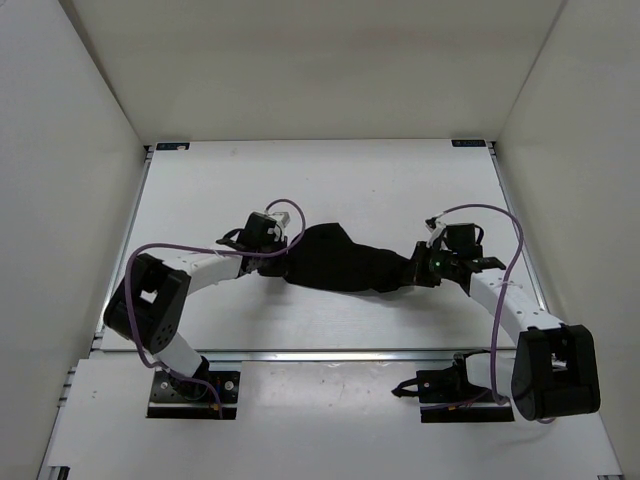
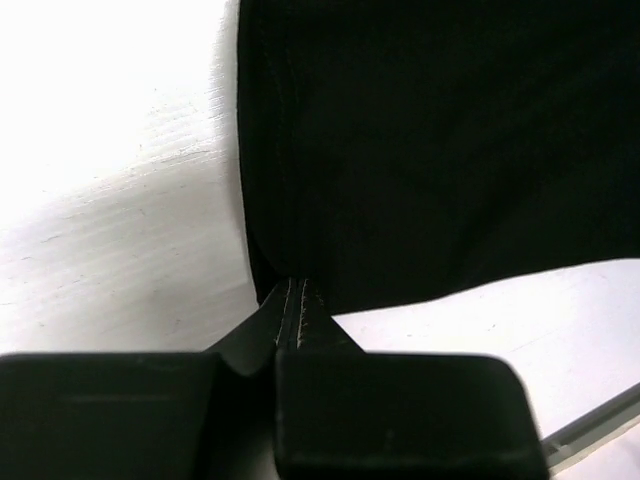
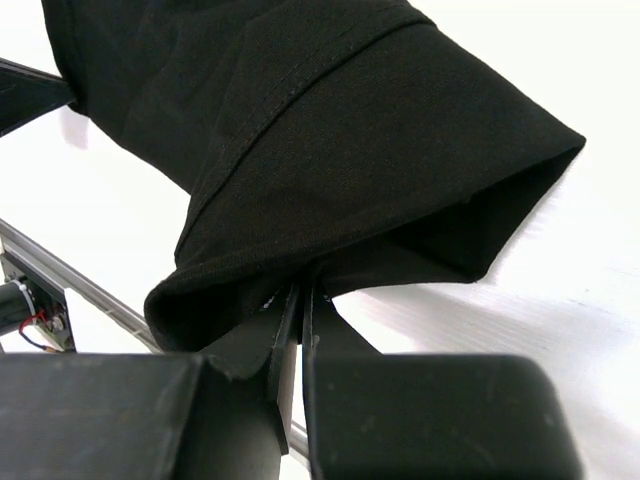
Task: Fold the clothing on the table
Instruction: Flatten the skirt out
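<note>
Claw state: left gripper [image 1: 287, 256] is clamped shut on the left end of the plain black soft fabric garment [image 1: 345, 262]. The left wrist view shows a stitched hem edge pinched between its closed fingers [image 2: 400, 410], with the rest of the cloth spreading ahead and to the right. The right gripper [image 1: 412, 268] is also shut, on the garment's right end. In the right wrist view a hemmed, tube-like opening is nipped between the jaws and the fabric rises up and away from the fingers [image 3: 430, 420]. The garment spans between the two claws as a bunched band, wider toward the left. It sits over the near-middle part of the large flat white tabletop [image 1: 330, 180], short of the aluminium rail edge [image 1: 330, 353]. Cannot tell whether its middle touches the surface.
</note>
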Controlling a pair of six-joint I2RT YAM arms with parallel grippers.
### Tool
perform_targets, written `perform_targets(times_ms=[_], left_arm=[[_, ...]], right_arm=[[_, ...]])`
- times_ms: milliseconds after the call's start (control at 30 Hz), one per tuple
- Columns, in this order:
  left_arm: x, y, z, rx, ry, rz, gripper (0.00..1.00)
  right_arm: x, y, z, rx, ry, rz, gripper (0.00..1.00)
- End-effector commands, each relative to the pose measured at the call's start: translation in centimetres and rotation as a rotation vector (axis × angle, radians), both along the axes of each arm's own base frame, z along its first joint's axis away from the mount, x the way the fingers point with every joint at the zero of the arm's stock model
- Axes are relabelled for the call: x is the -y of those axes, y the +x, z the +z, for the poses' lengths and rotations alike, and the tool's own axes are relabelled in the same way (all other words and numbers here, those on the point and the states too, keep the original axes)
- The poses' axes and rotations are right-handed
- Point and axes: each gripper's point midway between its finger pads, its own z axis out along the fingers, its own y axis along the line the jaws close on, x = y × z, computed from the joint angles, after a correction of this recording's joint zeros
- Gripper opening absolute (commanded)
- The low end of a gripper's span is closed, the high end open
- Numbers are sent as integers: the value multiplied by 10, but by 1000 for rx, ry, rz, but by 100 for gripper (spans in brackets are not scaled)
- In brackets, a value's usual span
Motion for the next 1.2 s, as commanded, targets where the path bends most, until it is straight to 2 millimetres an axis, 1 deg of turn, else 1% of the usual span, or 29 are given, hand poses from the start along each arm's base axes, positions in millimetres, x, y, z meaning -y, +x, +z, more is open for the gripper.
perform_targets(times_ms=[0,33,67,100,133,167,200,233,267,300,333,367,400,433,467,500,567,600,633,700,733,800,900,933,967,1000,1033,1067,1167], left_arm=[[9,15,18,37,-30,-10,0],[10,26,30,61,-37,-7,0],[13,35,45,87,-37,-11,0],[10,43,53,106,-33,-6,0],[8,59,80,163,-42,9,0],[3,68,92,181,-37,27,0],[-1,92,127,253,-71,57,0],[-8,113,170,332,-105,83,0],[-10,131,216,417,-152,101,0],[-19,140,236,446,-149,124,0],[-22,154,289,555,-175,139,0],[-27,162,337,643,-183,164,0],[-34,165,375,718,-179,195,0],[-39,166,395,764,-167,214,0],[-45,165,424,824,-174,229,0],[-45,162,435,847,-175,236,0],[-63,154,461,911,-180,289,0],[-67,147,464,927,-182,293,0],[-75,146,466,948,-168,324,0],[-94,139,458,946,-144,377,0],[-101,135,460,951,-140,400,0],[-114,134,450,936,-116,431,0],[-123,133,438,910,-73,455,0],[-119,132,434,898,-68,441,0],[-116,128,430,892,-68,431,0],[-114,128,418,866,-61,423,0],[-115,123,420,869,-72,418,0],[-112,123,401,839,-67,407,0],[-110,115,389,816,-63,388,0]], right_arm=[[5,18,21,90,-9,9,0],[7,23,24,101,-17,11,0],[10,35,38,143,-19,5,1],[15,44,40,147,-32,-7,0],[19,55,56,192,-45,-7,0],[25,61,56,179,-46,-19,0],[31,82,78,239,-53,-25,0],[31,99,104,295,-54,-21,0],[43,118,137,369,-67,-54,0],[48,127,150,394,-72,-59,1],[56,145,181,468,-83,-76,1],[58,154,217,554,-89,-78,0],[61,160,244,611,-88,-89,0],[64,161,255,632,-93,-97,0],[65,164,268,668,-93,-99,0],[66,164,274,682,-92,-102,0],[71,161,275,710,-142,-109,0],[73,160,259,679,-146,-111,0],[80,158,255,674,-157,-125,0],[87,148,230,605,-133,-148,0],[95,145,229,609,-128,-170,0],[100,134,216,577,-101,-182,0],[102,126,223,606,-127,-177,0],[99,126,221,595,-134,-172,0],[95,123,224,597,-133,-156,0],[90,123,230,601,-121,-145,0],[86,122,230,600,-116,-131,0],[83,124,231,597,-98,-130,0],[64,124,229,596,-63,-85,0]])
